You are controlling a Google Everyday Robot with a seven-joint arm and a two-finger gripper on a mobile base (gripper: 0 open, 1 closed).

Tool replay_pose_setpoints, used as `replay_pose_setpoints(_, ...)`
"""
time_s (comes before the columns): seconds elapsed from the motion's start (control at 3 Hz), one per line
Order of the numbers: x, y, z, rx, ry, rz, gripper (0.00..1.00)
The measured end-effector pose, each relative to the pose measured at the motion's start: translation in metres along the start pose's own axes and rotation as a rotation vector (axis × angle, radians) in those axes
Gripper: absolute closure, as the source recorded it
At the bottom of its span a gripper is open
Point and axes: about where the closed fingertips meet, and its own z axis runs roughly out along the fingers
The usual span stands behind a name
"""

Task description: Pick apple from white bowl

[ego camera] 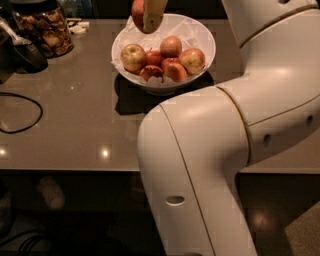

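The white bowl [201, 56] stands on the grey counter, lined with crinkled white paper and holding several apples. My gripper [148, 19] is at the top edge of the view, above the bowl's back left rim. It is shut on the deep red apple [137, 13], which is lifted clear of the bowl; one tan finger [152, 15] crosses the apple's front. A yellow-green apple with a red blush [133, 56] and smaller red-orange apples [192, 60] remain in the bowl.
A glass jar of brown snacks [44, 29] stands at the back left. A dark object [20, 50] sits beside it and a black cable [25, 112] loops on the counter's left. My white arm [225, 150] fills the right foreground.
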Motion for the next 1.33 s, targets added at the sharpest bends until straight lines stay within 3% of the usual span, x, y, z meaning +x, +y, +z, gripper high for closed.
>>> replay_pose_setpoints(1.0,0.021,0.024,-0.025,-0.044,-0.08,0.035,1.0)
replay_pose_setpoints(1.33,0.039,0.046,-0.039,-0.084,-0.106,0.069,1.0)
